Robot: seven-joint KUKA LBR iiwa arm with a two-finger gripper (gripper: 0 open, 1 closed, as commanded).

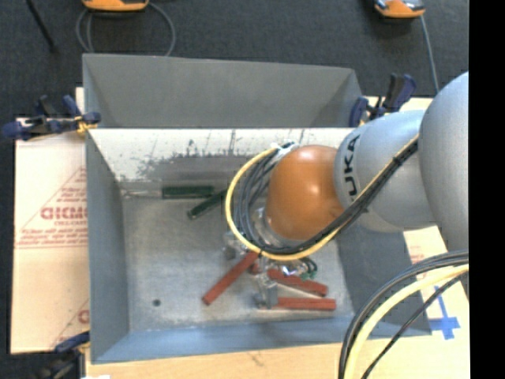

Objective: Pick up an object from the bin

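**Arm down in bin, over red-brown sticks**

The arm (pixel 410 172) comes in from the right and bends down steeply into the bin (pixel 106 235). Its wrist points at the floor. The orange cover (pixel 304 192) on the wrist sits over the bin's middle-right, ringed by looped cables (pixel 237 204), yellow and grey.

The gripper (pixel 254 279) hangs low under the cover, close to the floor in the front-middle of the bin. Bits of its metal show beside the cover's lower edge. The cover hides most of the claw, so I cannot tell whether it is apart, together or clamped on anything.

Right at the gripper lies a long red-brown stick (pixel 227 281), slanting from lower left up toward the claw, with its upper end among the metal parts. Just to the right are two more: an upper red-brown stick (pixel 298 287) and a lower red-brown stick (pixel 306 304), both lying nearly flat.

Well apart, toward the back-left of the floor, lie a dark green stick (pixel 188 190) and a second dark green stick (pixel 205 205), which is angled.
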